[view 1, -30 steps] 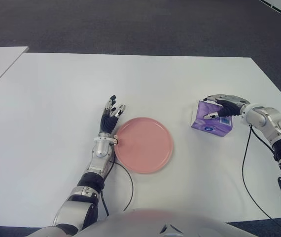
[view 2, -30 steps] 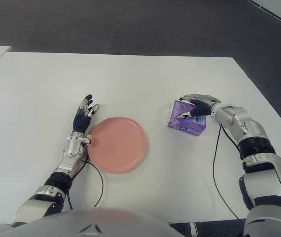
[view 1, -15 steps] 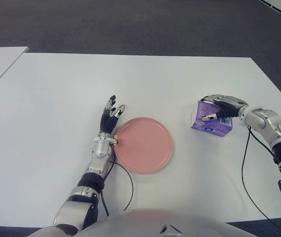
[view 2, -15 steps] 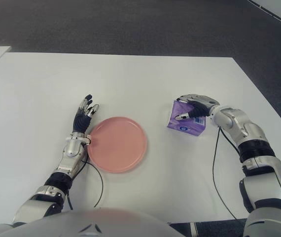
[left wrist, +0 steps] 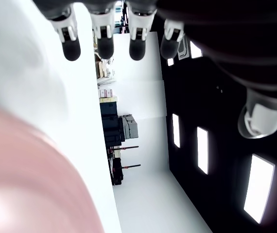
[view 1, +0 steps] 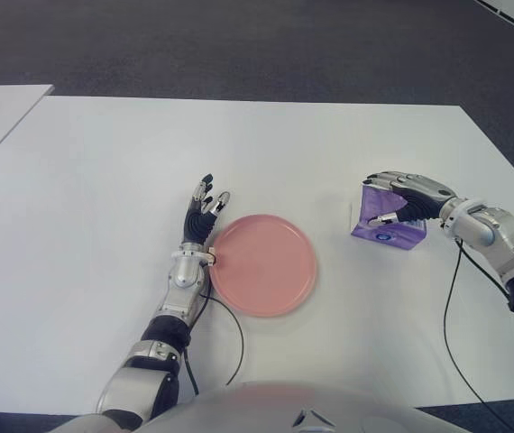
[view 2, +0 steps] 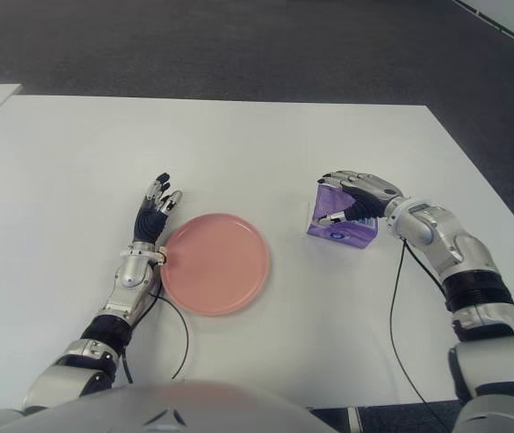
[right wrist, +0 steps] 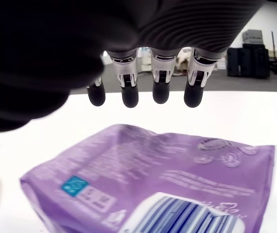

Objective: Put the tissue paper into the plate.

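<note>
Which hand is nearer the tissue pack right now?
Right. The right hand is over the purple tissue pack, fingers spread above it, not closed. The left hand shows beside the pink plate, on its left, far from the pack.

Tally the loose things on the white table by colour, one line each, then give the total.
Pink: 1, the plate
Purple: 1, the tissue pack, under the right hand
Total: 2
</note>
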### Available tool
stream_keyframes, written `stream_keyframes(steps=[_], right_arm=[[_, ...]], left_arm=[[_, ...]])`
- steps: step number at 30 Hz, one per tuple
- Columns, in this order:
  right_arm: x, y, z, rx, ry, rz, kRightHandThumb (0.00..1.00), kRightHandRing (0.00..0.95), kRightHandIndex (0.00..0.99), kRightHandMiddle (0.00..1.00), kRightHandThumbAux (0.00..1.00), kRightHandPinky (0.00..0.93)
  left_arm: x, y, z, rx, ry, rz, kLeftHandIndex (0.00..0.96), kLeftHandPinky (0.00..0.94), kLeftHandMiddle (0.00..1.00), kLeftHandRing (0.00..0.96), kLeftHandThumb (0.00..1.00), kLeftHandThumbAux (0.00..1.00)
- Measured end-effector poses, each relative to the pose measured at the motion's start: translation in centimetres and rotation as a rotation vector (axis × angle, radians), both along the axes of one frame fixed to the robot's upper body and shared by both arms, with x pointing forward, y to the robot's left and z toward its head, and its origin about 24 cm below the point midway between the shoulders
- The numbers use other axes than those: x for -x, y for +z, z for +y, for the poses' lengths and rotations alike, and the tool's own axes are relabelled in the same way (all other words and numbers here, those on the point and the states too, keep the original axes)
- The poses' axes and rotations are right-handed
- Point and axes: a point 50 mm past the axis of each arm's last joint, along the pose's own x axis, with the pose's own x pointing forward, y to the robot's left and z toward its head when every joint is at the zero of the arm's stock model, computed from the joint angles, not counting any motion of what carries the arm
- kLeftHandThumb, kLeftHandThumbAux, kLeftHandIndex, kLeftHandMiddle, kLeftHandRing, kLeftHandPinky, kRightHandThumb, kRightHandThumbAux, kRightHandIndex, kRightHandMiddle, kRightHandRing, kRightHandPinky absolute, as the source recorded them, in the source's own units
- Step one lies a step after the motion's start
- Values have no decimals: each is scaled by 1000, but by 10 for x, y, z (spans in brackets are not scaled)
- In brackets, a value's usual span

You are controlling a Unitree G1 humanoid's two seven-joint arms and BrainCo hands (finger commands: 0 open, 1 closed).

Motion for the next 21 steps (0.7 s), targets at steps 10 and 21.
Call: stream_keyframes(steps=[10,21], right_arm=[[19,8,6,11,43,-9,118,0,0,0,341,0],[29,2,12,58,69,4,102,0,0,0,307,0]], left_arm=[[1,-1,1,2,7,11,0,0,0,0,0,431],[2,-1,2,3,9,11,0,0,0,0,0,428]])
